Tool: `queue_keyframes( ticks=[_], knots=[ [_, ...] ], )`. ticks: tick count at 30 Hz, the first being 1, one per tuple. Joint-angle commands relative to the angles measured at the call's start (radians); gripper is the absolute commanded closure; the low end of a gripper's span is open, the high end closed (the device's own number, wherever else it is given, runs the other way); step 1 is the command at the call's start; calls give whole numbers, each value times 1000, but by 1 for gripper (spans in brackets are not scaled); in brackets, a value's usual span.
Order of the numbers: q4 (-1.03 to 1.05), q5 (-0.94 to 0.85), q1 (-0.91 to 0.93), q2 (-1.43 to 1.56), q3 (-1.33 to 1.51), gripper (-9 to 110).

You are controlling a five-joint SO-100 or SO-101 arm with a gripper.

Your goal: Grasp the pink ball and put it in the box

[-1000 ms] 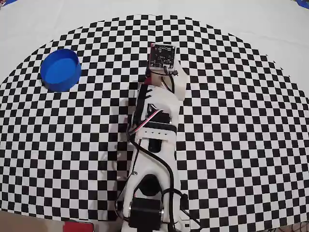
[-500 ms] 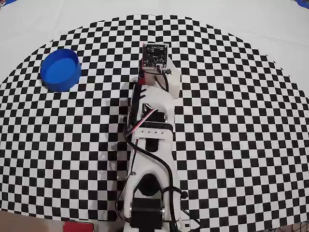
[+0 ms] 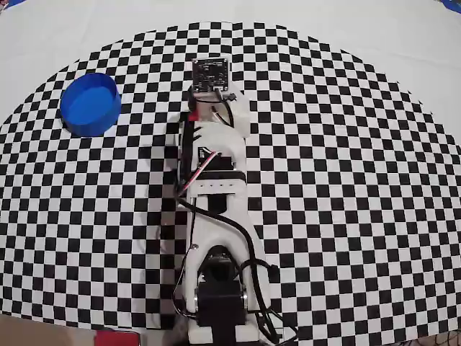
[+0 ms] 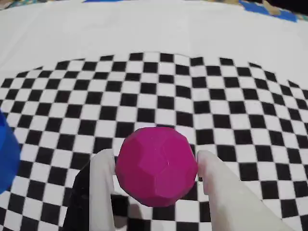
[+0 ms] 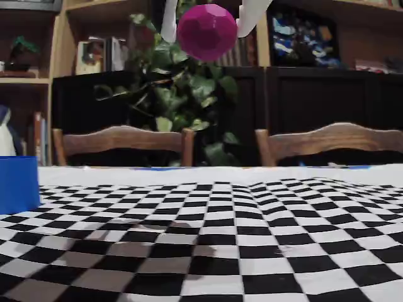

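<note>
Overhead view: one box (image 3: pixel 90 103) sits left of my arm; the ball is hidden under me. Wrist view: one pink ball (image 4: pixel 156 166) clamped between my two fingers (image 4: pixel 102 187). Fixed view: my gripper (image 5: pixel 206 25) holds it high above the checkered table (image 5: pixel 252 251).

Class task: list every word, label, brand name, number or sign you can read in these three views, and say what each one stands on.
No text can be read in any view.
Book spines and boxes on the shelves in the fixed view: too blurred to read.
Circuit board on the arm in the overhead view: any markings too small to read.
</note>
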Motion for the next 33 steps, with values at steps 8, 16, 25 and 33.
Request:
queue_keyframes(
  ticks=[8, 16, 25, 33],
  knots=[
    [-17, -2, -84, -61, -100, 101],
    [-17, -2, -138, -95, -127, 101],
    [-17, -2, -198, -115, -141, 101],
    [-17, 3, -258, -158, -176, 101]
  ],
)
